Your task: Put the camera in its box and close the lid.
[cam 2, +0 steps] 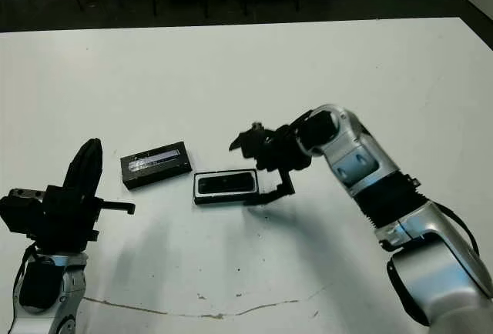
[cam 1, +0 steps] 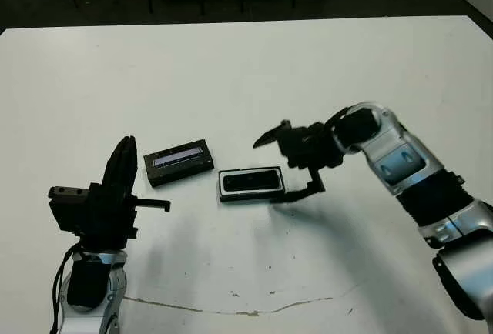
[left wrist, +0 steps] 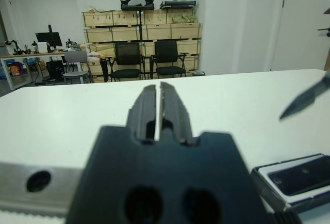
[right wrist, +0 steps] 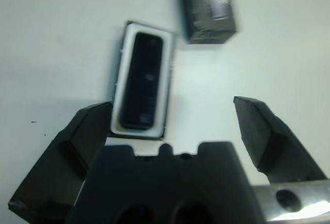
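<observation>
Your right pincer, fingers apart and empty, hovers beside the white-lined black box; the strip-topped flat black lid lies just beyond, lengthwise toward your closed left pincer.

My right arm wears silver-grey shells with a bluish panel and black joints, the left gripper is matte black, with what looks like black cable beneath.
</observation>
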`<state>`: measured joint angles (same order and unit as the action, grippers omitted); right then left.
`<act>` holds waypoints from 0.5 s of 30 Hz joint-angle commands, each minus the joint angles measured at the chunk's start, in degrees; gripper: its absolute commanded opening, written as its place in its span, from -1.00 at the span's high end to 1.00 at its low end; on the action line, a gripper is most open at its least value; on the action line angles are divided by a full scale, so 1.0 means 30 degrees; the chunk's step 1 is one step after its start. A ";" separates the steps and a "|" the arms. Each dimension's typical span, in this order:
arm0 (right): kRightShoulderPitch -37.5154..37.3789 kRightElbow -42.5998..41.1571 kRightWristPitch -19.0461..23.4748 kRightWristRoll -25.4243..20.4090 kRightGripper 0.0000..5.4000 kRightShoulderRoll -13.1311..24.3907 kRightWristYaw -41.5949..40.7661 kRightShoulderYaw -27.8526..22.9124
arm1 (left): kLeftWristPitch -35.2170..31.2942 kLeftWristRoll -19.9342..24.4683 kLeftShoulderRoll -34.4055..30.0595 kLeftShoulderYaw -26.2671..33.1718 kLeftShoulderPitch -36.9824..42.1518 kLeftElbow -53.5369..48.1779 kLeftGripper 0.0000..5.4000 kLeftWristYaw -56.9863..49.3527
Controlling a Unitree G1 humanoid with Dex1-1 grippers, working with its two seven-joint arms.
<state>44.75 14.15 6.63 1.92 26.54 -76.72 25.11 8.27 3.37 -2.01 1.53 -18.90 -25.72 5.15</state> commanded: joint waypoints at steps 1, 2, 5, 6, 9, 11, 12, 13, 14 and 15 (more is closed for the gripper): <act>0.0019 -0.0496 0.1842 -0.1725 -0.99 0.0336 -0.0396 -0.1452 | -0.0531 0.0022 -0.0193 0.0066 -0.1038 0.0054 1.00 0.0051; -0.0130 -0.0864 0.2379 -0.2139 -0.99 0.0413 -0.0295 -0.1829 | -0.0534 0.0020 -0.0196 0.0069 -0.1034 0.0063 1.00 0.0056; -0.0818 -0.2127 0.3905 -0.2984 -0.99 0.0545 0.0627 -0.2789 | -0.0455 0.0021 -0.0195 0.0094 -0.1005 0.0143 1.00 0.0072; -0.1164 -0.2626 0.4481 -0.3444 -0.99 0.0503 0.1048 -0.3277 | -0.0428 0.0018 -0.0183 0.0098 -0.1004 0.0147 1.00 0.0065; -0.2511 -0.4304 0.5635 -0.4689 -0.99 0.0125 0.2909 -0.4789 | -0.0406 -0.0094 -0.0222 0.0123 -0.1032 0.0090 1.00 0.0048; -0.4160 -0.5864 0.5619 -0.5083 -0.92 -0.0759 0.5244 -0.5702 | -0.0411 -0.0002 -0.0237 0.0153 -0.1023 0.0091 1.00 0.0108; -0.4909 -0.6556 0.5538 -0.5172 -0.89 -0.1208 0.6319 -0.5953 | -0.0417 0.0035 -0.0244 0.0164 -0.1021 0.0091 1.00 0.0136; -0.5735 -0.7320 0.5416 -0.5038 -0.83 -0.1677 0.7505 -0.6004 | -0.0517 0.0063 -0.0241 0.0173 -0.1007 0.0055 1.00 0.0139; -0.6592 -0.8040 0.4827 -0.4637 -0.77 -0.2033 0.8564 -0.5853 | -0.0598 0.0043 -0.0246 0.0181 -0.0979 0.0038 1.00 0.0130; -0.7305 -0.8552 0.3900 -0.4080 -0.70 -0.2185 0.9306 -0.5553 | -0.0617 -0.0008 -0.0269 0.0191 -0.0946 0.0043 1.00 0.0137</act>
<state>25.91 -9.59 20.44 -11.90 20.57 -51.46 7.89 7.53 3.44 -2.07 2.00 -18.92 -25.98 5.37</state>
